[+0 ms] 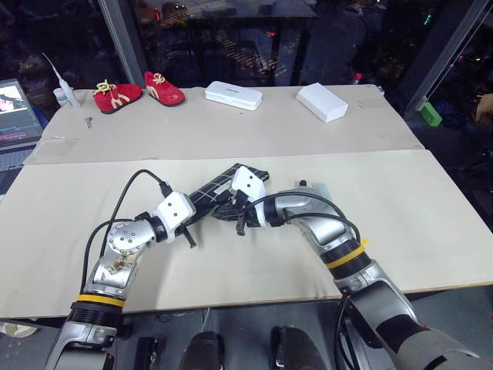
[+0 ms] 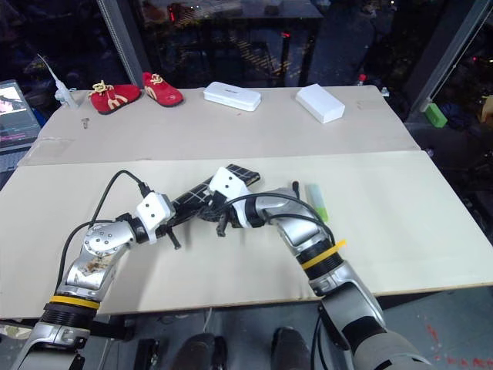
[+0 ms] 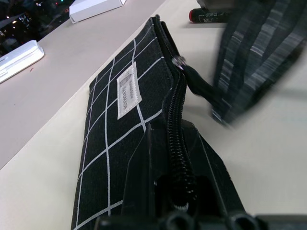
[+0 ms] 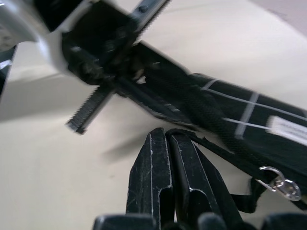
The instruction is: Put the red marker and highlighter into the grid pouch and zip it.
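Note:
The grid pouch [image 1: 218, 189], black with white lines and a white label [image 3: 128, 89], lies tilted at the table's middle. My left gripper [image 3: 177, 158] is shut on its near end at the zip. My right gripper [image 4: 165, 139] is shut on the black loop zip pull [image 4: 225, 151], which leads to the metal slider [image 3: 178, 61] partway along the zip. The red marker [image 2: 295, 187] lies on the table just beyond my right arm. Beside it, to the right, lies the pale green highlighter [image 2: 317, 202].
Two white boxes [image 1: 233, 95] [image 1: 322, 102] stand at the back of the table [image 1: 431, 216], with a pair of red shoes [image 1: 137, 92] at the back left. A laptop [image 1: 15, 116] sits off the left edge, next to a small bottle [image 1: 65, 94].

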